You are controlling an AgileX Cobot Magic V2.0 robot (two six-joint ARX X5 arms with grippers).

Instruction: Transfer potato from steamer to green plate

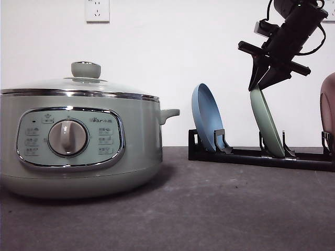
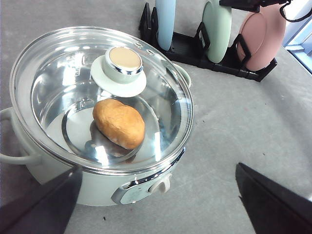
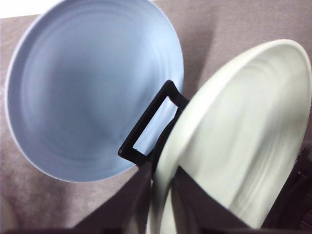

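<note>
- Right gripper (image 1: pixel 260 86): fingers straddle the top rim of the green plate (image 1: pixel 267 123), upright in the rack (image 1: pixel 261 156); grip closed on the plate.
- Left gripper (image 2: pixel 156 195): jaws apart, above the lidded steamer (image 1: pixel 78 141); potato (image 2: pixel 119 123) inside.

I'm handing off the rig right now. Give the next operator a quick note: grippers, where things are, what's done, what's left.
Right gripper: fingers straddle the top rim of the green plate, which stands in the black rack beside the blue plate.
Left gripper: open, empty, above the steamer.
Potato: inside the steamer, glass lid on.
Done: plate reached.
Left: lay the plate on the table, remove the lid, move the potato onto the plate.
</note>
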